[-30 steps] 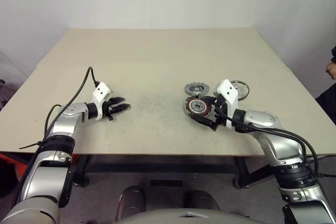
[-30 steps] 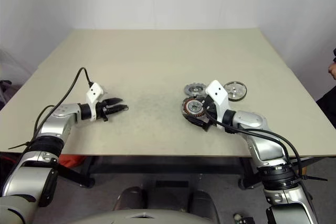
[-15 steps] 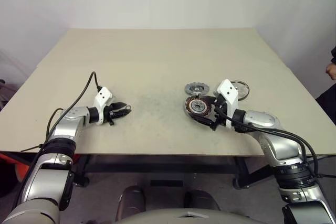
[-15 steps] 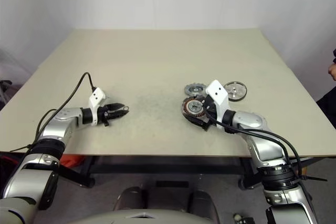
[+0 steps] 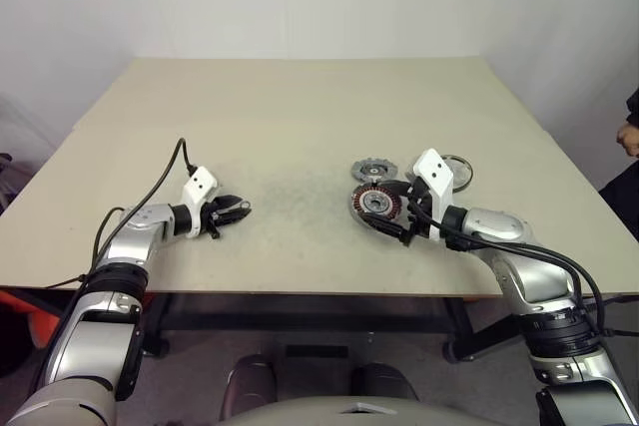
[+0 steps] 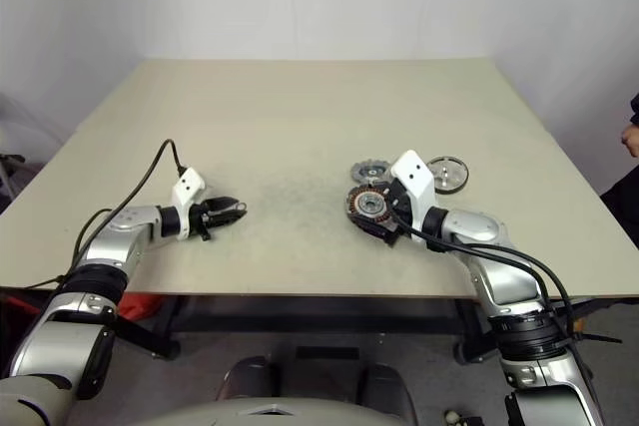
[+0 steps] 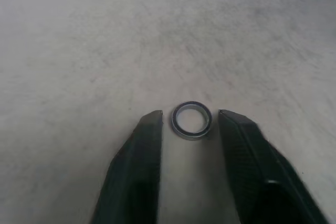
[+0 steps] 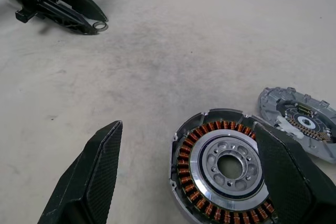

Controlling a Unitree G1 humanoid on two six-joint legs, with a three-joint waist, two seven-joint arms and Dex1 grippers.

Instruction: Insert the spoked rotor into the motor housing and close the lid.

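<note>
The motor housing, a round ring of copper coils with a hollow centre, lies on the table between the wide-apart fingers of my open right gripper. Just behind it lies the lid, dull grey with a notched edge. The spoked rotor, bright silver, lies flat to the right of the lid, partly behind my right wrist. My left gripper is low over the table at the left, open, with a small metal ring lying between its fingertips.
The table is a plain beige board; its front edge runs just below both arms. A black cable trails from my left wrist. A person's hand shows at the far right edge.
My left gripper's fingers are still open around the small ring. The right arm and the motor parts have not moved.
</note>
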